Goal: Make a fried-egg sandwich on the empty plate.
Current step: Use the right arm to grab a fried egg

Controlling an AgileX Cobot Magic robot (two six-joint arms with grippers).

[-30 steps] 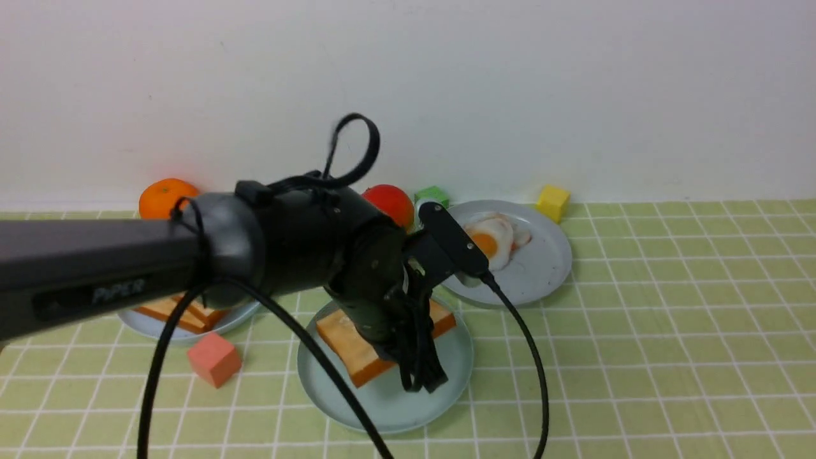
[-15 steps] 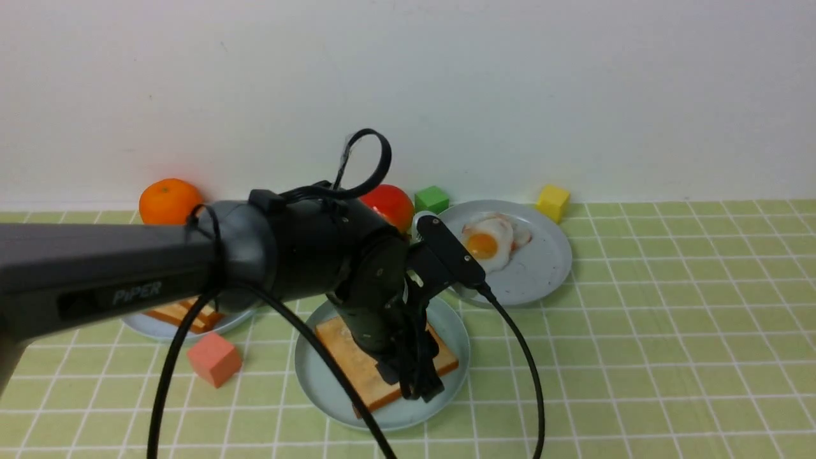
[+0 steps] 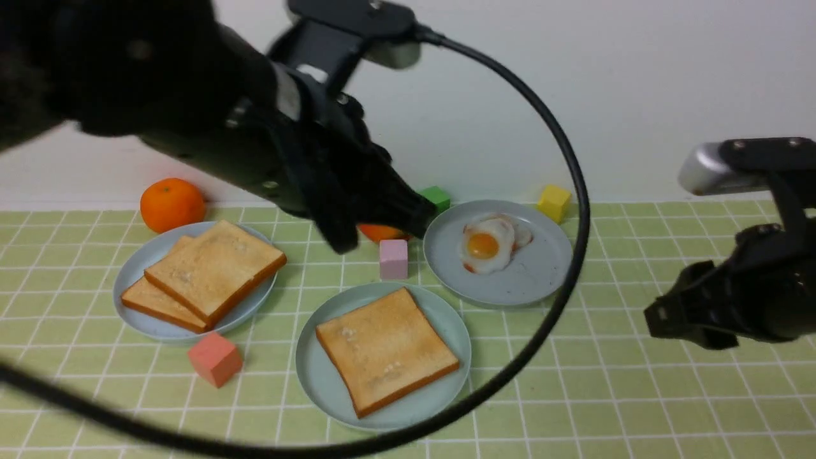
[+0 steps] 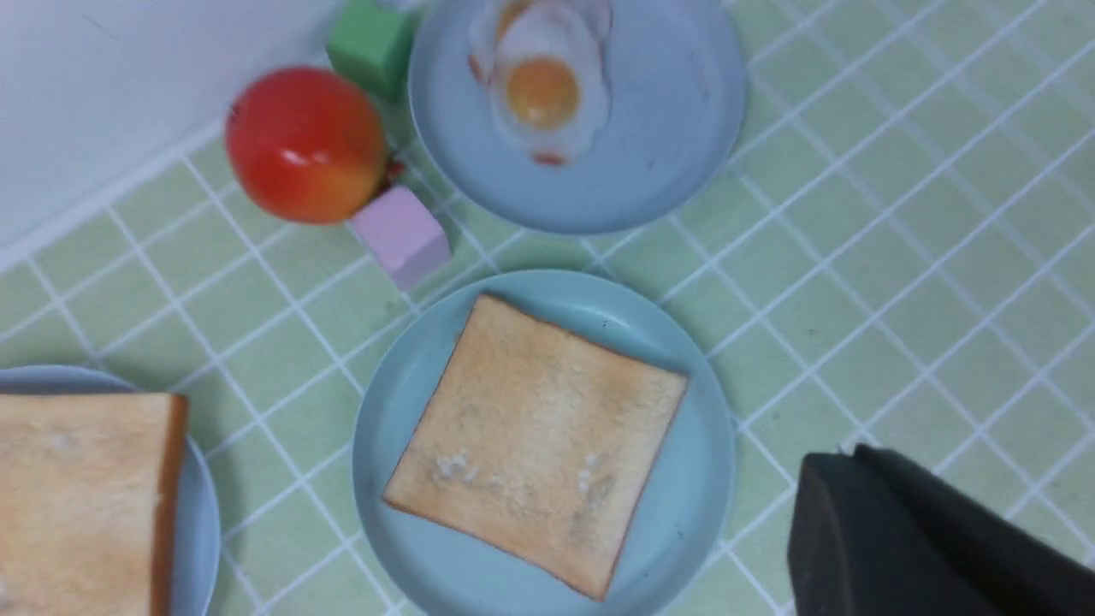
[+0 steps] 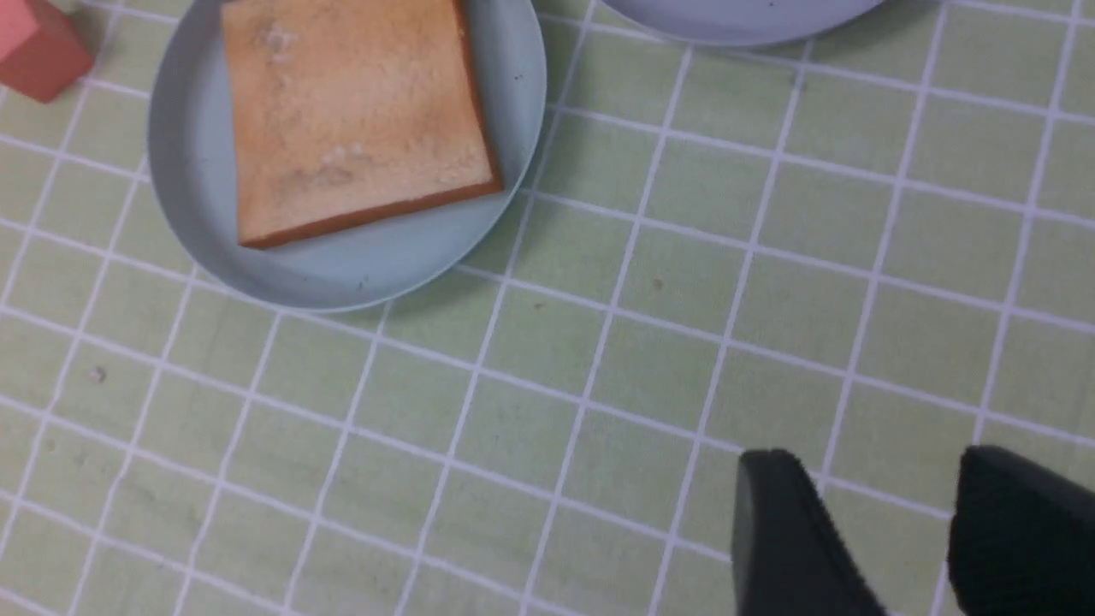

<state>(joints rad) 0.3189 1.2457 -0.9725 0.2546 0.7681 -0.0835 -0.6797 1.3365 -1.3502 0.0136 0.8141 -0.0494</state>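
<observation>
One toast slice (image 3: pixel 386 347) lies flat on the pale teal plate (image 3: pixel 319 376) at the front centre. The fried egg (image 3: pixel 488 245) lies on a grey-blue plate (image 3: pixel 542 274) behind and to the right. Two more toast slices (image 3: pixel 213 268) are stacked on a grey-blue plate (image 3: pixel 137 268) at the left. My left gripper (image 3: pixel 408 220) hangs high above the table at the teal plate's side, shut and empty; in its wrist view (image 4: pixel 843 466) it is beside the plate (image 4: pixel 710 479) and toast (image 4: pixel 539 436). My right gripper (image 3: pixel 663 315) is open and empty above the tiles at the right (image 5: pixel 873 462).
An orange (image 3: pixel 172 204) sits at the back left. A tomato (image 4: pixel 304 145), a lilac cube (image 3: pixel 393 258) and a green cube (image 3: pixel 437 196) stand between the plates. A yellow cube (image 3: pixel 553 202) is behind the egg plate. A salmon cube (image 3: pixel 215 359) stands at the front left. The left arm's cable (image 3: pixel 561 159) loops over the plates.
My left gripper has let go of the toast on the teal plate and risen up and back. The toast now lies flat. My right arm has come into view at the right.
</observation>
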